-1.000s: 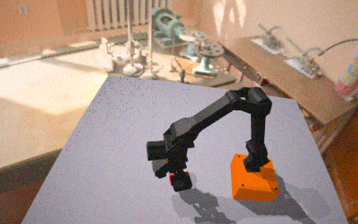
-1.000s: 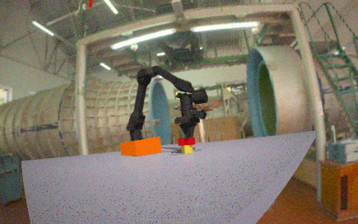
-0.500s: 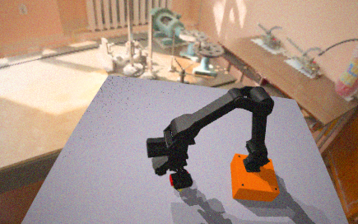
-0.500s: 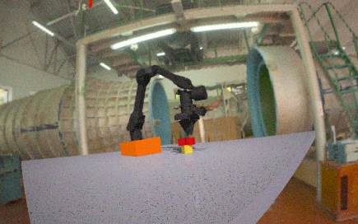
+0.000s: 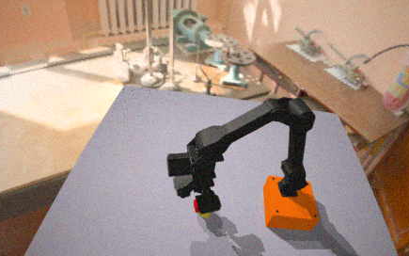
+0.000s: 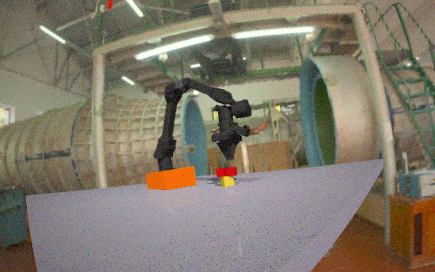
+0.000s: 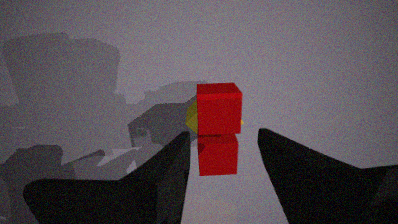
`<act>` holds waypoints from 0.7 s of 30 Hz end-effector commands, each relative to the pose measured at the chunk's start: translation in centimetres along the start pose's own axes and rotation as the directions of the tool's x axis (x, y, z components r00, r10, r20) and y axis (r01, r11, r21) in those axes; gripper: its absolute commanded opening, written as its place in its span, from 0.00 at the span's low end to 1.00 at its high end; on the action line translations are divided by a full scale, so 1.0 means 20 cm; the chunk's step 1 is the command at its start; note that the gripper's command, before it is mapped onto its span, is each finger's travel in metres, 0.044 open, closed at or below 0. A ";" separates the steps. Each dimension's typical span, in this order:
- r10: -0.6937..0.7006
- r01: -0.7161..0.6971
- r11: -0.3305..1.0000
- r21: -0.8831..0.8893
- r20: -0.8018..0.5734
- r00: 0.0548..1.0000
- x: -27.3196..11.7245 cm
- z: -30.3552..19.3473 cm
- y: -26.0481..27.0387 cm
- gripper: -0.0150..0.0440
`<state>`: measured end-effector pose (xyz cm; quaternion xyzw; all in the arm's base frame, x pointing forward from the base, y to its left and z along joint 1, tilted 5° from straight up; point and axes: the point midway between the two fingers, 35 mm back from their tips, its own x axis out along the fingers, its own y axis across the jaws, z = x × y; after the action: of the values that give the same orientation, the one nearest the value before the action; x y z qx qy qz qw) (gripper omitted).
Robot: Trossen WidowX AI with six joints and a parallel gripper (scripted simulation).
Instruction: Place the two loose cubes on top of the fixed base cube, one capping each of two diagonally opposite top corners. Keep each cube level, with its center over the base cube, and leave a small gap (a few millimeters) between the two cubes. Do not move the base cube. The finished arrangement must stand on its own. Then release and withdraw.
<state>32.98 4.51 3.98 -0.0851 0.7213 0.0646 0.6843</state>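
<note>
A yellow base cube (image 5: 205,215) (image 6: 227,182) (image 7: 191,119) stands on the table, mostly hidden in the wrist view, where its corners show left and right of the red cubes. Two red cubes lie on top of it, one farther (image 7: 219,114) and one nearer (image 7: 218,156) in the wrist view. They also show as a red strip (image 6: 226,172) in the exterior view and a sliver (image 5: 196,206) in the top view. Both look about level. Any gap between them is too small to tell. My gripper (image 6: 227,158) (image 7: 224,136) is open and empty, pointing down just above the red cubes.
The orange block (image 5: 289,207) (image 6: 172,178) under the arm's base stands on the grey table (image 5: 118,188) (image 6: 141,230), beside the cubes. The arm arches from it over to them. Shadows of the arm and gripper lie on the table around the cubes.
</note>
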 end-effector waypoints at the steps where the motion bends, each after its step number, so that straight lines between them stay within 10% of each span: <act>1: 0.000 0.000 1.000 0.003 0.009 1.000 -0.04 0.00 0.00 0.60; 21: 0.000 0.000 1.000 0.000 0.006 1.000 -0.12 0.00 0.00 0.69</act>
<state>33.14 4.58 6.04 -0.0852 0.7194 0.0652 0.6862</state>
